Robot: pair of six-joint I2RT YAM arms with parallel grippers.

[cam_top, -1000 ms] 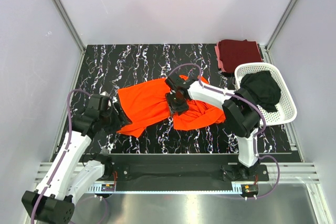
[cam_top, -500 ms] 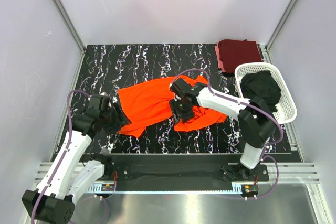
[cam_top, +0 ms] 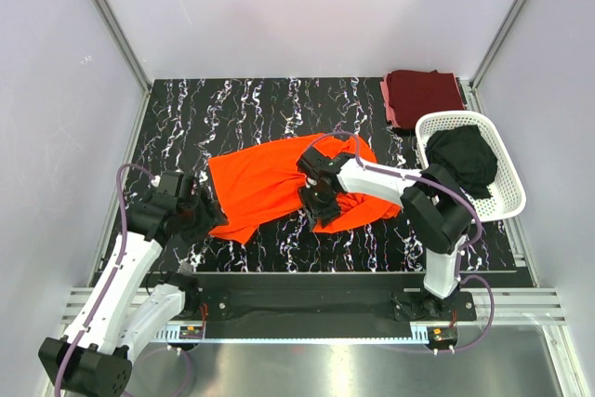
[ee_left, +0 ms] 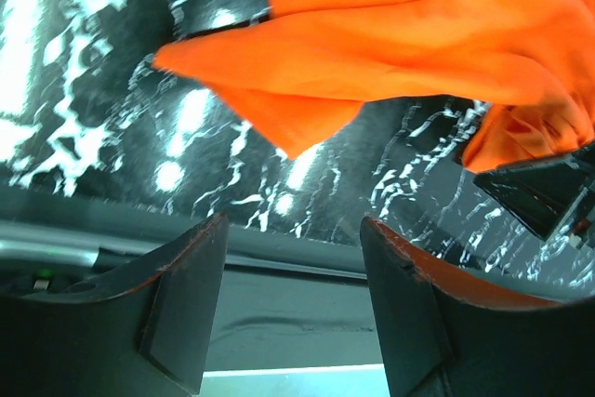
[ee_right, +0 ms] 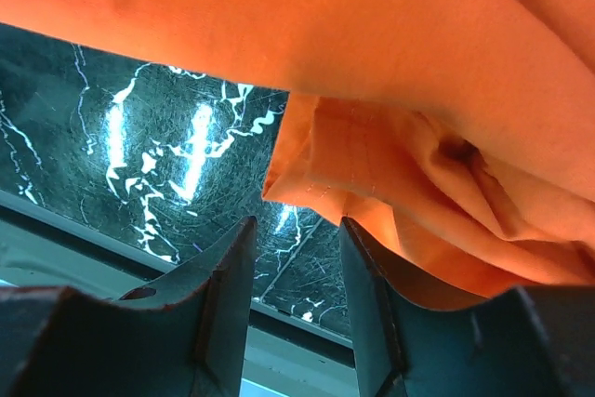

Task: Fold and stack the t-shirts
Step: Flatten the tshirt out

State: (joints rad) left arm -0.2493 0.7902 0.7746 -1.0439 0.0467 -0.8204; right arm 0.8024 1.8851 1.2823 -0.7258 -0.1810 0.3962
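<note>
The left gripper (ee_left: 293, 225) gapes wide and empty just short of the near-left corner of the orange t-shirt (cam_top: 265, 183), which lies rumpled mid-table. The right gripper (ee_right: 297, 226) hangs half open over the bunched right hem, holding nothing. Flattening seems to be the step in hand; next, each claw must pinch an edge.

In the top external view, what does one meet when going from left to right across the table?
left gripper → orange t-shirt → white basket with the black t-shirt inside it
</note>
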